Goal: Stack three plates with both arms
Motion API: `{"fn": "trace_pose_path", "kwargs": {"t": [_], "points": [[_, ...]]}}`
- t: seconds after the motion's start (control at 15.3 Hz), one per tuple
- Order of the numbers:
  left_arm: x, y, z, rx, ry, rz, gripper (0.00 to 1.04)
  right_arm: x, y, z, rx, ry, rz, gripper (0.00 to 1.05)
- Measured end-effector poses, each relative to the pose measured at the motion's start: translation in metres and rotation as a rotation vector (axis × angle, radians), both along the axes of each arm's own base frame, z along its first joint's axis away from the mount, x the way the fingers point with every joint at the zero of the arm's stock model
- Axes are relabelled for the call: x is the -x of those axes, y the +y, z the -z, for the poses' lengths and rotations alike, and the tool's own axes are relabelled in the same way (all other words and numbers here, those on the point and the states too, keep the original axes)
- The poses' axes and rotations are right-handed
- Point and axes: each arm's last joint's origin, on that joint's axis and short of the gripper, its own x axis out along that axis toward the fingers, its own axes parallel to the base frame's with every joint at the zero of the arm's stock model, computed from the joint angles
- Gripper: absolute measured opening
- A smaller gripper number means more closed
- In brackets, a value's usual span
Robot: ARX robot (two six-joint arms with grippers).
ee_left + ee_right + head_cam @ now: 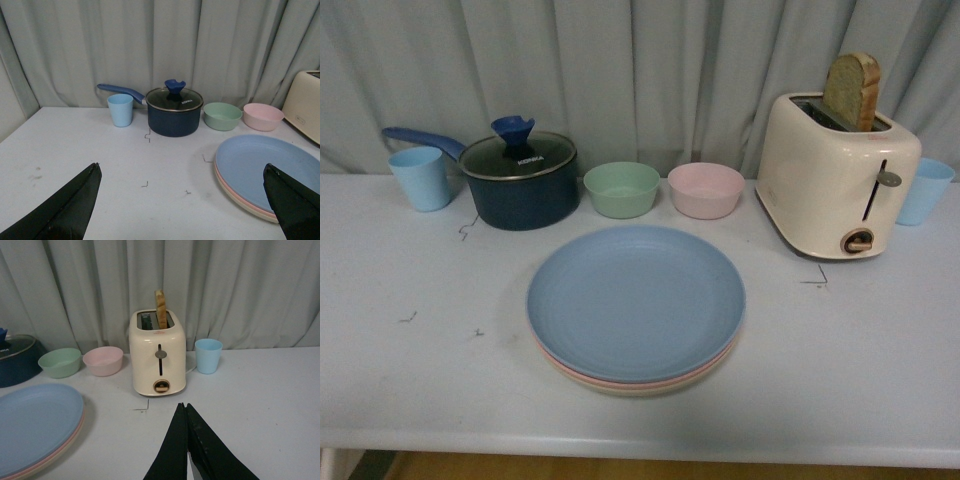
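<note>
Plates [636,305] stacked, blue on top, beside the spread-open left gripper [182,200] and left of the closed, empty right gripper [188,440]; retract both clear.

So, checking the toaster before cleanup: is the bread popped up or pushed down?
Popped up. The bread slice sticks well out of the toaster slot.

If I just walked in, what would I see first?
First, the stack of three round matte plates at the middle front of the table, light blue on top, pink and beige rims peeking out beneath. Next, the cream toaster back on the right with a slice of bread sticking up, and the dark blue lidded saucepan back on the left.
</note>
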Motion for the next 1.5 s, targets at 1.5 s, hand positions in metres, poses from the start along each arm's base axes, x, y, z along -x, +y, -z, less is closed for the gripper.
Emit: {"fn": "trace_pose_path", "kwargs": {"t": [1.5], "points": [[0.000,0.000,0.000,0.000,0.000,0.000,0.98,0.037,0.000,0.000,0.000,-0.007,-0.004,0.02]]}}
